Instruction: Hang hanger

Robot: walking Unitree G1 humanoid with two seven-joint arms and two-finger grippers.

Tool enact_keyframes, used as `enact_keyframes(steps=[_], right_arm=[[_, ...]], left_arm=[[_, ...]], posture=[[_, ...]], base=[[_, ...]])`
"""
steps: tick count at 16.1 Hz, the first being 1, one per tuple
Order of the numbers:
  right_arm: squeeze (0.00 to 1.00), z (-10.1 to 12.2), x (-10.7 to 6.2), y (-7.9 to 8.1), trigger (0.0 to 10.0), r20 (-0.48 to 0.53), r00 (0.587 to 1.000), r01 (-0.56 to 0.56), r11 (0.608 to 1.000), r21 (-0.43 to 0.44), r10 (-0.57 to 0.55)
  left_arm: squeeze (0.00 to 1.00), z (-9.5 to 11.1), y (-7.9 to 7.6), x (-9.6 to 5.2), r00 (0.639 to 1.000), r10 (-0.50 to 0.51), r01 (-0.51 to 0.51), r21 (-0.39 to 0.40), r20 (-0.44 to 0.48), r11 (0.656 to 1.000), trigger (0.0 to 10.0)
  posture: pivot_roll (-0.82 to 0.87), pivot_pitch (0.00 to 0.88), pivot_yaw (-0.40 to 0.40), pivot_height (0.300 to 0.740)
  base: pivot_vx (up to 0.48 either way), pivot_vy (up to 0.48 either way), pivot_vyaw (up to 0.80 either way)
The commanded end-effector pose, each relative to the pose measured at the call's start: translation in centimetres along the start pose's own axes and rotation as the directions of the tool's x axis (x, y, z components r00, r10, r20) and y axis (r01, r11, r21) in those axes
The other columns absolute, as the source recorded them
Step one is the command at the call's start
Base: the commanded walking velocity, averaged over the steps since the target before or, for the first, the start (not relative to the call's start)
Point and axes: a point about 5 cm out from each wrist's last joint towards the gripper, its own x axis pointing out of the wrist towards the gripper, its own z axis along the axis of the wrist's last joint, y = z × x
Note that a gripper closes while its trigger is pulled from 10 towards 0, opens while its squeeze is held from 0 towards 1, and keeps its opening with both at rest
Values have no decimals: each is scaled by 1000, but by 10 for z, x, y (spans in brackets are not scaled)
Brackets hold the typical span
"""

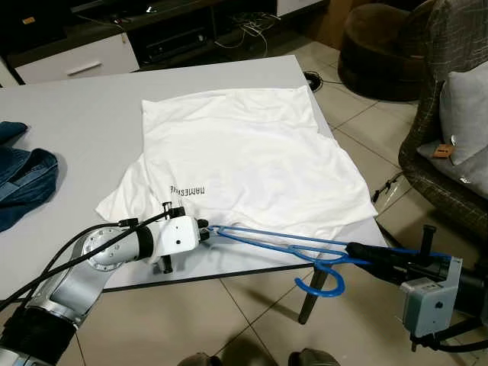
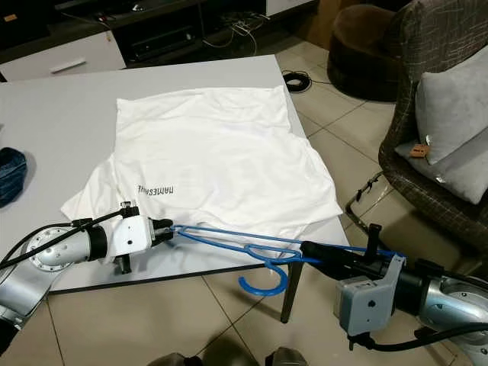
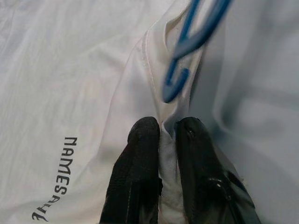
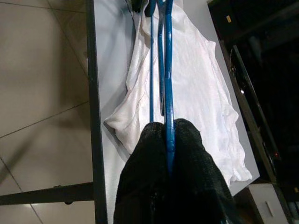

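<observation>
So the shirt point(image 1: 244, 156) lies flat on the worktop point(image 1: 84, 114), collar end toward the near edge. The hanger point(image 1: 286, 245) runs along that edge, long axis roughly 9-to-3, hook curling off the worktop at about 5 o'clock. The right pincer point(image 1: 358, 250) is clenched on the hanger near the hook. The left pincer point(image 1: 204, 227) is clamped on a pinch of shirt fabric, with the hanger's far tip just past its fingertips point(image 3: 145, 135) and apparently poking into the cloth there. Jeans point(image 1: 23, 179) sit at 9 o'clock, a chair point(image 1: 450, 114) at 2. My guess: the next move is sliding the hanger leftward, so the right arm drives and the left holds the shirt.
</observation>
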Motion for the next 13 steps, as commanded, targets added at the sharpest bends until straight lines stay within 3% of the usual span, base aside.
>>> enact_keyframes(steps=[1,6,13], right_arm=[[0,2,-1,-2,10000,8,1000,-1,1000,-10,1],[0,-12,-1,12,10000,-51,997,-59,998,-26,57],[0,-9,13,9,10000,-14,999,-52,998,-45,52]], left_arm=[[0,2,0,0,1000,-3,3,17,-1,1000,10000],[0,2,-1,0,1000,1,-1,15,0,1000,10000],[0,3,-1,-3,1000,9,-9,13,-1,1000,10000]], posture=[[-166,69,92,740],[-155,63,87,740],[-144,64,83,740]], base=[[0,0,0],[0,0,0],[0,0,0]])
